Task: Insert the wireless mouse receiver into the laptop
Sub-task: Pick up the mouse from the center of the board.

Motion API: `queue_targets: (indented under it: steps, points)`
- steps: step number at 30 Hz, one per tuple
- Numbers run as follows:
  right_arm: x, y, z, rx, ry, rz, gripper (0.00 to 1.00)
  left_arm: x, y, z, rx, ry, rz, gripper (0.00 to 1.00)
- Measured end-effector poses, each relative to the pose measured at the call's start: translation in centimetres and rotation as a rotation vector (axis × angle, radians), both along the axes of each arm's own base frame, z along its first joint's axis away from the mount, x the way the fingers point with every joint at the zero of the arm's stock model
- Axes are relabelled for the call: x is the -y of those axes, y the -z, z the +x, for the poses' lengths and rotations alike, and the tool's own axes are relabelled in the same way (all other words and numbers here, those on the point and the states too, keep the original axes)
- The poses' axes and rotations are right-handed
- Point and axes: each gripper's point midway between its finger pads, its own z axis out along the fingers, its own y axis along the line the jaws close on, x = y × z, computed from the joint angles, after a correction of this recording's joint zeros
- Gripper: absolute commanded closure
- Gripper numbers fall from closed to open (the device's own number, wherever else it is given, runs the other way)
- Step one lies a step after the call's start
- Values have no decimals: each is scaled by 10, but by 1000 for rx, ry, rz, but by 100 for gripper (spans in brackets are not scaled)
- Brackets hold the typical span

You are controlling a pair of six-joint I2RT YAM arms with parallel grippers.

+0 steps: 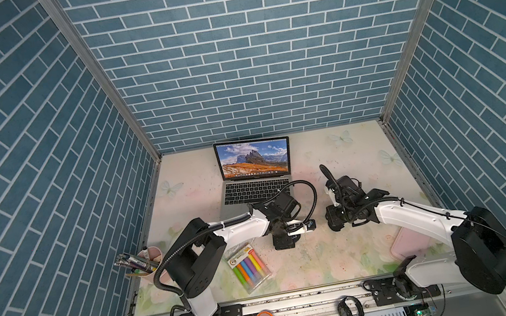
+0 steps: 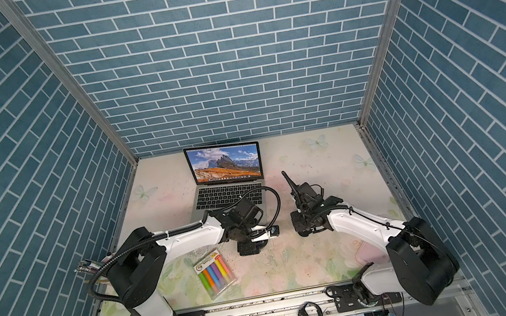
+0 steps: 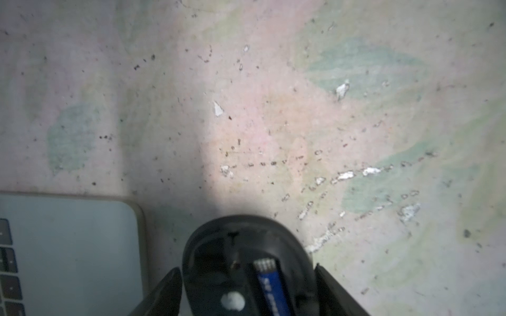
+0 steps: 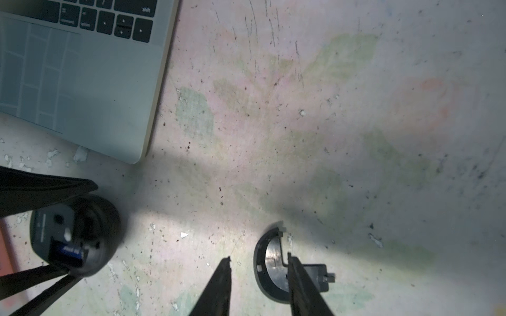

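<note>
Two robot arms work over a flowered table (image 1: 359, 155), seen from above and from a camera on each wrist. An open silver laptop (image 1: 252, 191) sits at the far middle of the table, with a mountain scene on its screen.

Just off the laptop's near right corner, the left gripper (image 3: 246, 269) has a black mouse (image 3: 246, 246) between its two fingers. As far as I can see, one finger is closing in on each side, so I take the mouse as not yet clasped. It lies belly-up with its hatch off, and a blue battery (image 3: 272, 287) shows inside.

The curved black cover (image 4: 269, 273) lies on the table, apart from the mouse. The right gripper (image 4: 258, 257) hangs over it, fingers spread with nothing between them. One finger overlaps the cover in the wrist view.

I cannot pick out the receiver itself, because the hollow is too dark and blurred. My guess is that it sits there beside the battery.

The step in hand looks like getting the receiver out. The left gripper is closing to steady the mouse, and the right one would need to come across, pinch the tiny stub and draw it straight out. Then it would carry the stub to a port on the laptop's side edge.
</note>
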Motion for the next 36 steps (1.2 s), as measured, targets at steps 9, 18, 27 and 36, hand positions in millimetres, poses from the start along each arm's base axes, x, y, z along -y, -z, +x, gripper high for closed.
queue_targets:
  steps: [9,18,27,36]
  points:
    - [4,3,0,-1,8,-27,63,26,-1,0,-65,-176,36,39]
    - [5,11,-2,-35,-8,-54,63,8,7,-16,-91,-387,-20,15]
    - [1,7,-2,-43,-19,-42,63,2,9,-19,-96,-556,-167,14]
    - [-1,10,-3,-60,-24,-38,61,-6,8,-14,-55,-661,-321,25]
